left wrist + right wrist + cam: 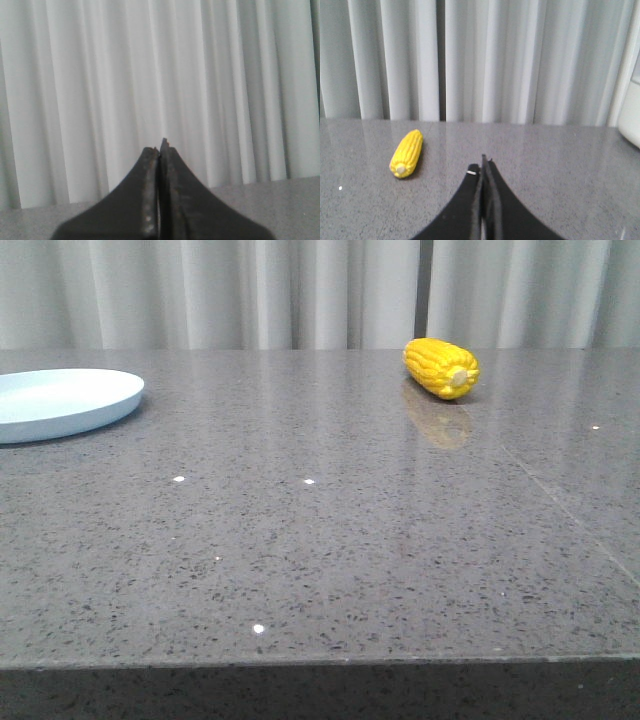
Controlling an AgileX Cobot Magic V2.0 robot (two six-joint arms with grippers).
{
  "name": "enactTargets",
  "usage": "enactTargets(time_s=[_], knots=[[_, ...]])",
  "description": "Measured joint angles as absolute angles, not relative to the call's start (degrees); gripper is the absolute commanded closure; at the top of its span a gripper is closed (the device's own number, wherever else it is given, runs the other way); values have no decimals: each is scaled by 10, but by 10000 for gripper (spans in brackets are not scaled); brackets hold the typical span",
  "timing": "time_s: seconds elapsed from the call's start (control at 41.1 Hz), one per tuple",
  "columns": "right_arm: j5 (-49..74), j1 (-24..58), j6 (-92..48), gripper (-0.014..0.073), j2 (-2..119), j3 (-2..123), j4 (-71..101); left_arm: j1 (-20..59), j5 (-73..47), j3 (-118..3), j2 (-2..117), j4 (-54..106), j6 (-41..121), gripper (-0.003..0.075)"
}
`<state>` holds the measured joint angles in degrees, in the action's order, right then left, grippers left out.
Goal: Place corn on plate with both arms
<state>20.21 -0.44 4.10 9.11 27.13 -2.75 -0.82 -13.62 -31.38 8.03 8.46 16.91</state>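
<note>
You are at the very start of the job: nothing is picked up yet, and neither arm shows in the front view. The short, thick, bright yellow corn cob [441, 367] lies on its side on the speckled grey stone table [330, 550], toward the far edge and somewhat right of the middle, its pale stub end turned toward the near edge. The round, shallow, pale blue-white plate [60, 402] sits at the left edge of the table, cut off by the frame, well apart from the corn and bare. Your black left gripper [161, 150] has its two fingers pressed together with nothing between them, and it looks out at the pleated white curtain [100, 90] with only a strip of table below. Your black right gripper [482, 167] is likewise closed up tight and empty; in its wrist view the corn lies on the table ahead of the fingertips and off to one side, not touching them. The next move, as I judge it, falls to the right arm, since it is the one that has the cob in sight: you would need to spread its fingers, turn toward the cob, and come down across its width rather than along its length, because a rounded cob may roll on this glossy surface. No brand, label or writing can be read on any of these things.
</note>
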Motion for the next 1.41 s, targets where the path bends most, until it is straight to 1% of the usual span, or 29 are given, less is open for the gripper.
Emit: enactTargets(time_s=[0.073,0.17,0.413,0.535,0.584,0.632,0.657,0.681,0.73,0.754,0.827,0.876,0.924,0.973,1.143,1.289,1.411], knots=[[237,-4,41,662,129,305,-28,-8,-184,-355,120,85,169,741],[274,-4,41,662,178,333,-28,-8,-238,-380,162,85,169,741],[321,-4,41,662,275,338,-26,-8,-313,-376,238,98,169,741],[330,-4,41,659,312,338,-26,-8,-319,-367,256,102,169,741],[332,-4,41,645,323,338,-26,-8,-319,-361,261,103,169,740],[333,-4,41,586,332,338,-26,-8,-320,-357,265,103,169,731],[333,-4,41,562,335,338,-26,-8,-320,-356,266,103,169,719],[333,-4,41,508,338,338,-26,-8,-322,-356,266,104,169,699],[333,-4,41,395,342,338,-26,-8,-323,-355,267,104,169,626],[333,-4,41,326,343,338,-26,-8,-323,-355,267,104,169,570],[333,-4,41,169,345,338,-26,-8,-323,-355,267,104,169,389],[333,-4,41,114,345,338,-26,-8,-322,-355,267,104,169,293],[333,-4,41,94,345,338,-26,-8,-322,-355,267,104,169,234],[333,-4,41,94,345,338,-26,-8,-322,-355,267,104,169,219],[333,-4,41,94,345,338,-26,-8,-367,-381,302,104,169,228],[334,-4,41,94,345,338,-26,-8,-415,-430,391,104,169,227],[334,-4,41,94,345,338,-26,-8,-429,-463,474,104,169,227]])
